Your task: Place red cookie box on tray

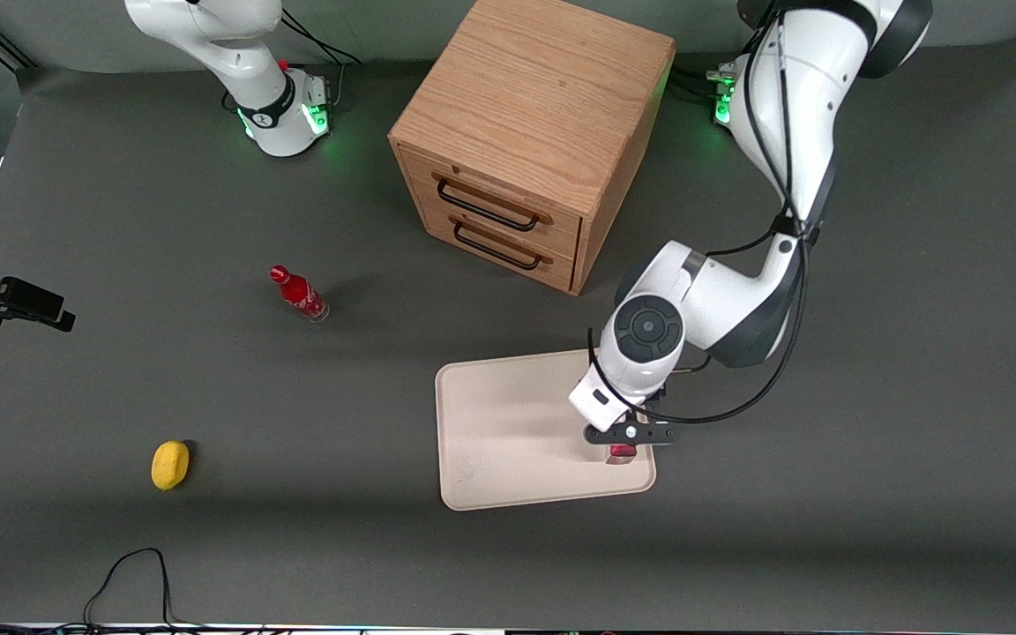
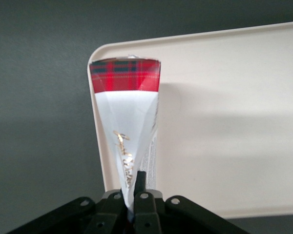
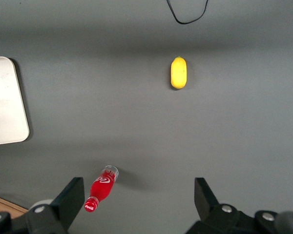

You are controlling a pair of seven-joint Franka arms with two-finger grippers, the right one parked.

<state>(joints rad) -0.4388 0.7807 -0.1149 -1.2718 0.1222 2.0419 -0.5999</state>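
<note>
Red cookie box [image 2: 127, 122]: slim carton, red tartan end, white face with gold script, held roughly level in the claw [image 1: 623, 450]. Box hangs over a corner of the tray [image 1: 508, 432], the one nearest the front camera on the working arm's side; contact with tray unclear. Surface [image 1: 870, 441]: dark grey mat. Wooden cabinet [image 1: 534, 132] farther from camera than tray. Red bottle [image 1: 299, 294] and yellow object [image 1: 170, 465] toward parked arm's end.

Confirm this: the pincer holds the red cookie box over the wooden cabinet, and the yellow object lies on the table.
Not quite. The pincer holds the red cookie box over the tray, not the wooden cabinet; the left wrist view shows the tray beneath the box. The yellow object does lie on the table.
</note>
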